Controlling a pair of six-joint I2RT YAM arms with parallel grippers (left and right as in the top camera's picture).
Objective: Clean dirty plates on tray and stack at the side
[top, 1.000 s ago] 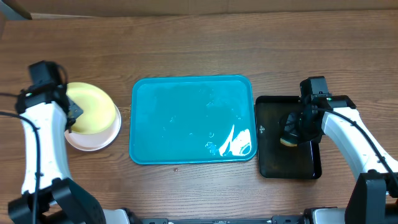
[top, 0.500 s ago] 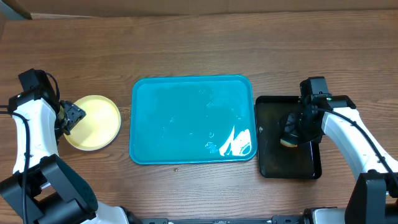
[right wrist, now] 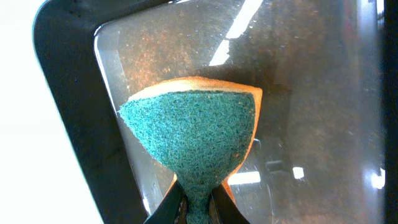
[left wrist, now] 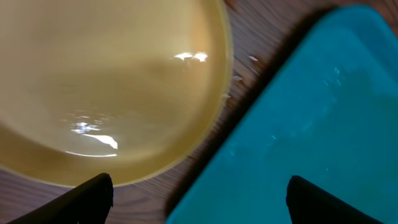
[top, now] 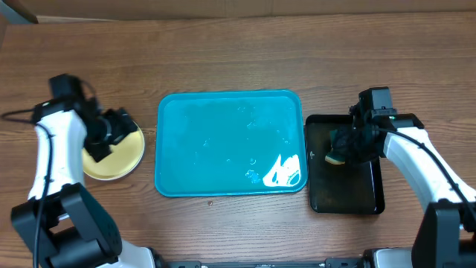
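The left fingers (left wrist: 87,196) had gone from shut to spread, leaving the yellow-green plate (top: 119,160) on the whitish plate left of the bare tray (top: 223,141). The right fingers (right wrist: 165,214) pinched the sponge (right wrist: 193,130); stacking looked finished.

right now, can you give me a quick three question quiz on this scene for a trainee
1. True or false: a plate lies on the turquoise tray.
2. The right gripper is shut on the sponge. Over which tray is it? A the turquoise tray. B the black tray.
3. What colour is the plate below the open left gripper?

Key: 1 false; 2 B; 3 pale yellow-green.
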